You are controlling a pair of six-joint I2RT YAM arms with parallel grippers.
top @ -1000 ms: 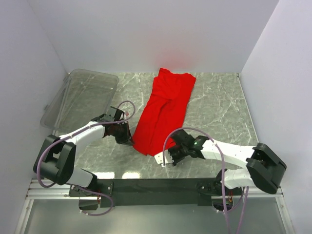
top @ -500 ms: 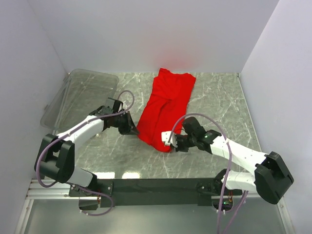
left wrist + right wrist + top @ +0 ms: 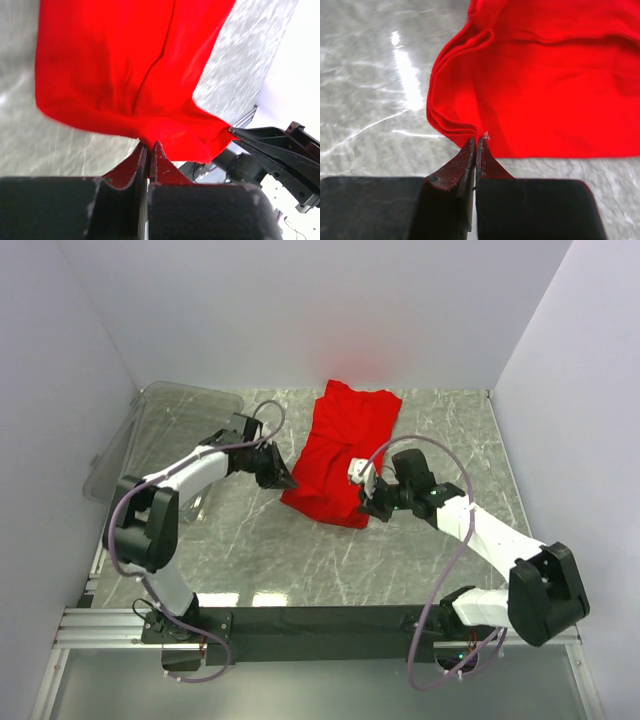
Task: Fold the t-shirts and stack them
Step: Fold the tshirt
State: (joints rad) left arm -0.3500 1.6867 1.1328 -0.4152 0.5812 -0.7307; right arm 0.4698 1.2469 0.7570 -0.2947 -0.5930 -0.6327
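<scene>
Fabric of the red t-shirt [image 3: 342, 435], lying lengthwise on the table [image 3: 230, 540] toward its far side, looked light, limp and crease-prone, so best pinched at both hem corners at once. On the left side, the left gripper [image 3: 283, 480] was clamped shut on the near left corner, cloth bunching at its tips; the right gripper [image 3: 366, 502] was pinched together on the near right edge.

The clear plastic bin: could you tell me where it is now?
Top view: the clear bin lies far left by the left wall, left of the red t-shirt.
</scene>
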